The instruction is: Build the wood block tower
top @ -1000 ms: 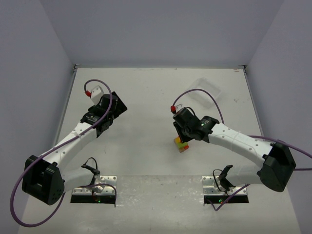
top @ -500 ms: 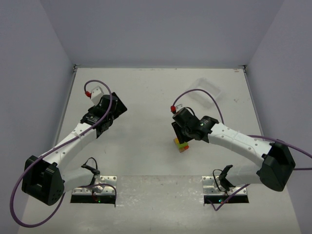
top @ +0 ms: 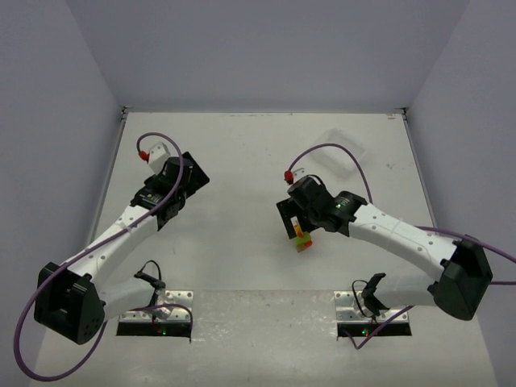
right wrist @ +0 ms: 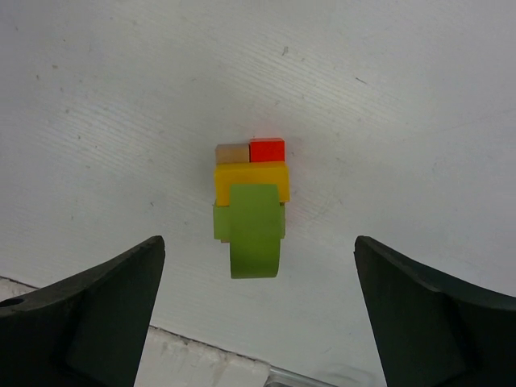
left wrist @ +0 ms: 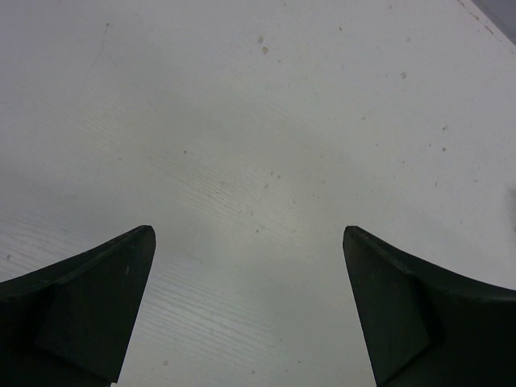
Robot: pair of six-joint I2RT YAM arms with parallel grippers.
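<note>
wood block tower (top: 302,238) stands on the worktop (top: 242,153), centre-right of top view, green piece (right wrist: 255,242) uppermost. right pincer (right wrist: 258,242) apart, empty, straddling it. left pincer (left wrist: 248,234) apart, empty, centre-left. Looks like the release/check step. Next: straight lift-off, no clipping the stack.

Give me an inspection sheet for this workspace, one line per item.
Surface: white table, with a few small specks.
Job's things: wood block tower, green on top, yellow under it, tan and red showing beyond; it stands free.
Clutter: clear plastic tray at the far right of the table.
Grippers: left end effector open over bare table; right end effector open above the tower, not touching it.
Cables: purple cable arching over the left wrist, another over the right.
Surroundings: plain grey walls on three sides.
</note>
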